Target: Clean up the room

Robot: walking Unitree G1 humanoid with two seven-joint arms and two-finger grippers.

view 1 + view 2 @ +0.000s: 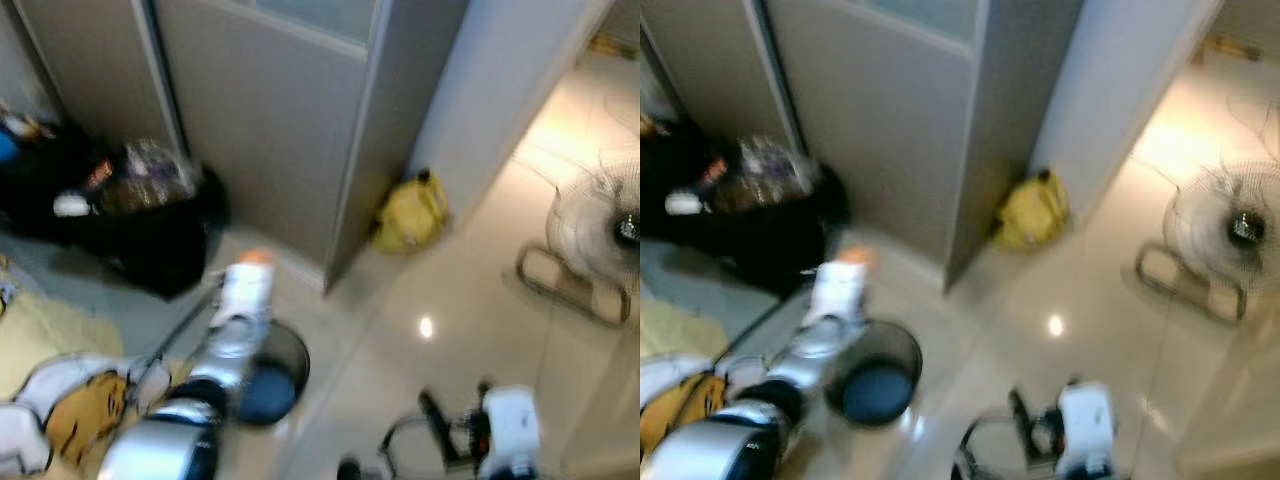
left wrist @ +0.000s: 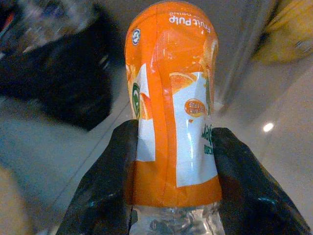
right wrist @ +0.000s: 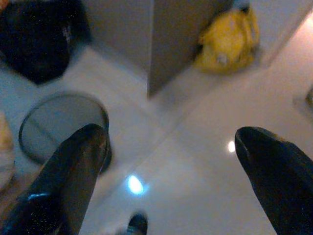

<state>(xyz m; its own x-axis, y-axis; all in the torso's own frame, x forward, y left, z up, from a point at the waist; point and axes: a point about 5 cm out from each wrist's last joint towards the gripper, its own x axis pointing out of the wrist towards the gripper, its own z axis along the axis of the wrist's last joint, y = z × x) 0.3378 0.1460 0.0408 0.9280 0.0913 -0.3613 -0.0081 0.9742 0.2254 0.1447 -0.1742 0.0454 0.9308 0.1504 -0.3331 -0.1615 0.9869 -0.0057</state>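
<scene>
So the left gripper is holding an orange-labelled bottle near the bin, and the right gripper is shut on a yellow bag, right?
Not quite. The right gripper is open and holds nothing, as the right wrist view shows; the yellow bag lies against the wall. The left gripper does hold the orange-labelled bottle near the bin.

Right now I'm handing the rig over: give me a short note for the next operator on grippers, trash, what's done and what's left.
Left gripper: shut on the orange-labelled bottle, held out above the round wire bin.
Right gripper: open, holding nothing, low over the floor.
Yellow bag lies by the partition; black bags to the left; a fan stands to the right.
Done: bottle picked up.
Left: drop it in the bin, then probably the remaining clutter.
</scene>
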